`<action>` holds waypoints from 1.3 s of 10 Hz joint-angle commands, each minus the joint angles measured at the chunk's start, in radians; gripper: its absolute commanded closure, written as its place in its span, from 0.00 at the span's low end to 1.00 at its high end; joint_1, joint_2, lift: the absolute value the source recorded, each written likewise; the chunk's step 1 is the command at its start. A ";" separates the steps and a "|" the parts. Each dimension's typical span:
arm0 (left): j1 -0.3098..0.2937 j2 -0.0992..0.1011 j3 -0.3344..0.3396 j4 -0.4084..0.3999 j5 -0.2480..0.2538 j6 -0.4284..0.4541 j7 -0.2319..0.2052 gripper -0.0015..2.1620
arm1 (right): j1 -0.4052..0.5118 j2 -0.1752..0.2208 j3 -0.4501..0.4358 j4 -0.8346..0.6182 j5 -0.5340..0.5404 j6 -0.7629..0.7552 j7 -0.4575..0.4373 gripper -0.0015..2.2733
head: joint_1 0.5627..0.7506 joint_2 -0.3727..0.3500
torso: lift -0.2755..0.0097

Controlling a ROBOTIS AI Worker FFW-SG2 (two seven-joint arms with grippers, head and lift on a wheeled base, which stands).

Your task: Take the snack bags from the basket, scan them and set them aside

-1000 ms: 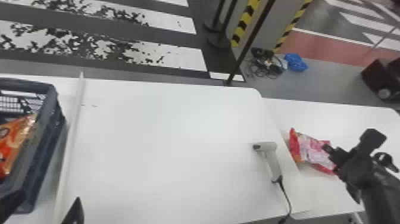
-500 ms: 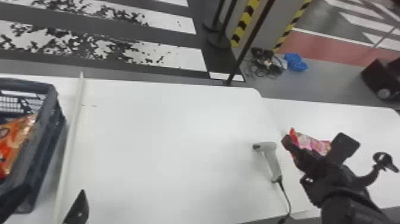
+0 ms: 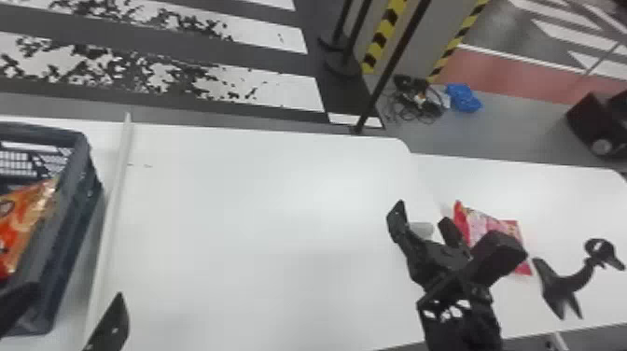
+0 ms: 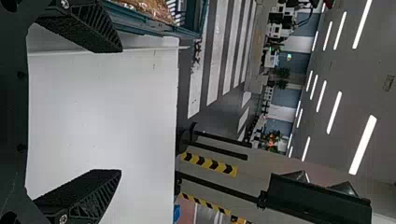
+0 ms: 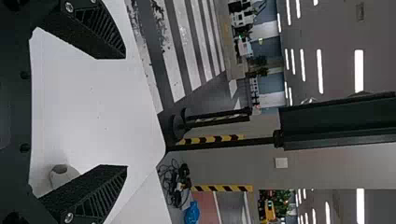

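Observation:
My right gripper (image 3: 421, 214) stands open over the grey handheld scanner (image 3: 423, 229), hiding most of it. In the right wrist view the scanner's head (image 5: 63, 174) shows beside one finger of the right gripper (image 5: 125, 112), with nothing held. A red and pink snack bag (image 3: 479, 225) lies on the right-hand table, partly behind the right arm. An orange snack bag (image 3: 22, 221) is in the dark basket (image 3: 84, 191) at the far left. Near the basket is my left gripper (image 3: 77, 294), open. From the left wrist, the left gripper (image 4: 121, 111) has bare table between its fingers; the basket (image 4: 154, 28) lies beyond one finger.
A pale raised strip (image 3: 112, 205) runs along the white table (image 3: 252, 224) beside the basket. The second white table (image 3: 574, 200) adjoins it on the right. Posts (image 3: 392, 60), cables and a blue item (image 3: 463, 97) stand or lie on the floor behind.
My right arm has swung left from beside the red and pink bag to over the scanner. The left gripper has shifted only slightly. Both bags stay where they were.

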 commanded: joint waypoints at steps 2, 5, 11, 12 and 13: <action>0.000 -0.012 0.106 -0.073 0.084 0.144 -0.017 0.03 | 0.129 0.026 0.112 -0.018 0.040 -0.253 -0.005 0.04 | 0.70 0.03 | 0.70; -0.017 -0.018 0.238 -0.138 0.116 0.193 -0.029 0.03 | 0.180 0.023 0.221 -0.026 0.129 -0.271 -0.005 0.04 | 0.70 0.21 | 0.70; -0.278 -0.004 0.426 -0.112 0.215 0.555 -0.059 0.04 | 0.169 0.012 0.255 -0.015 0.168 -0.259 -0.005 0.04 | 0.70 0.59 | 0.70; -0.359 -0.004 0.428 -0.087 0.203 0.693 -0.060 0.04 | 0.166 0.011 0.255 -0.012 0.167 -0.262 -0.005 0.04 | 0.70 0.60 | 0.70; -0.425 -0.006 0.429 -0.066 0.189 0.776 -0.065 0.04 | 0.164 0.008 0.255 -0.008 0.167 -0.262 -0.005 0.04 | 0.70 0.61 | 0.70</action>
